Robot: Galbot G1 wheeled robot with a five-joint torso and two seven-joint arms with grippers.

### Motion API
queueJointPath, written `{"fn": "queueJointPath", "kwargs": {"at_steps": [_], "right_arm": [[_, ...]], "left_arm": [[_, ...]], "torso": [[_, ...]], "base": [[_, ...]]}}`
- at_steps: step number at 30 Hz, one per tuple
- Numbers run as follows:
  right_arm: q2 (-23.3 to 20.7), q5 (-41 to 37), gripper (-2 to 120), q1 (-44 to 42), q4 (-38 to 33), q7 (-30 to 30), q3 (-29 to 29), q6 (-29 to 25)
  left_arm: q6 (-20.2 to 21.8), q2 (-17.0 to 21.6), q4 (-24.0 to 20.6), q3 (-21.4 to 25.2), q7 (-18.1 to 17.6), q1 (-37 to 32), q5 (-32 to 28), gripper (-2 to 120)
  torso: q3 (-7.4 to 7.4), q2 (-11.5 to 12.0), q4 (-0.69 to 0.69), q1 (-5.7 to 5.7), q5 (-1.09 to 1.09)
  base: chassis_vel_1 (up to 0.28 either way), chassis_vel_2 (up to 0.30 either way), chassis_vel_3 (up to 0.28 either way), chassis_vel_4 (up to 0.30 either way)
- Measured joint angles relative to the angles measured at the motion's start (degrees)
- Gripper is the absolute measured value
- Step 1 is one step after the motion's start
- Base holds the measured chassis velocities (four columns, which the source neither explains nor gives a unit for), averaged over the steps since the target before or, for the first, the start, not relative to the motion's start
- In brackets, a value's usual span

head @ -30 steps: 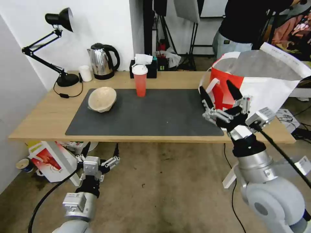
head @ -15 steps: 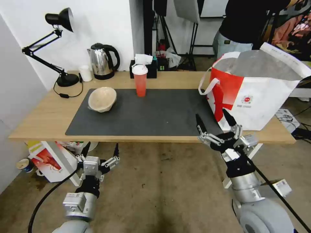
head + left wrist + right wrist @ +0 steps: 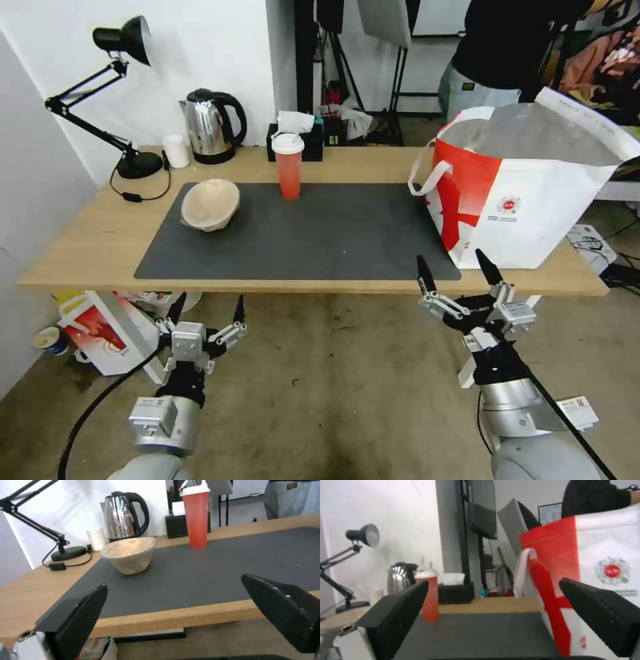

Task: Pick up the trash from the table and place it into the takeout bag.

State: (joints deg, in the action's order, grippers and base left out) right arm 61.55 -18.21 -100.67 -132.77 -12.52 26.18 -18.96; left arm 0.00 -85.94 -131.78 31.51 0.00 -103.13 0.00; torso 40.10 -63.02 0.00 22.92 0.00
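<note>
A beige fibre bowl (image 3: pixel 210 204) (image 3: pixel 129 554) sits upright on the dark mat at the table's (image 3: pixel 87 247) left. A tall red cup with a white lid (image 3: pixel 289 167) (image 3: pixel 197 517) (image 3: pixel 428 596) stands at the mat's back edge. The red-and-white takeout bag (image 3: pixel 527 187) (image 3: pixel 586 562) stands open on the table's right end. My right gripper (image 3: pixel 460 270) hangs open and empty at the table's front edge, in front of the bag. My left gripper (image 3: pixel 207 308) is open and empty, low in front of the table's left part.
A black desk lamp (image 3: pixel 107 93), a small white cup (image 3: pixel 176 151), a steel kettle (image 3: pixel 210 125) and a black tissue box (image 3: pixel 295 137) line the table's back. A white bag with a crayfish picture (image 3: pixel 103 330) stands on the floor under the left end. A person stands behind the table.
My right gripper has dropped from in front of the bag's side to the table's front edge, still open. The left arm has not moved.
</note>
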Motion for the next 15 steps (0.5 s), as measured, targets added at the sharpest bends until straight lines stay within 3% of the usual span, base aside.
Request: {"fn": "queueJointPath", "kwargs": {"at_steps": [6,15], "right_arm": [[-1.0,0.93,100,-2.05,0.6,-3.58,-0.22,-0.39],[-2.66,-0.34,100,-3.51,0.74,-4.25,-0.49,-0.38]], "left_arm": [[0.0,0.0,0.0,0.0,0.0,0.0,0.0,100],[0.0,0.0,0.0,0.0,0.0,0.0,0.0,100]], "torso": [[0.0,0.0,0.0,0.0,0.0],[0.0,0.0,0.0,0.0,0.0]], "base": [[0.0,0.0,0.0,0.0],[0.0,0.0,0.0,0.0]]}}
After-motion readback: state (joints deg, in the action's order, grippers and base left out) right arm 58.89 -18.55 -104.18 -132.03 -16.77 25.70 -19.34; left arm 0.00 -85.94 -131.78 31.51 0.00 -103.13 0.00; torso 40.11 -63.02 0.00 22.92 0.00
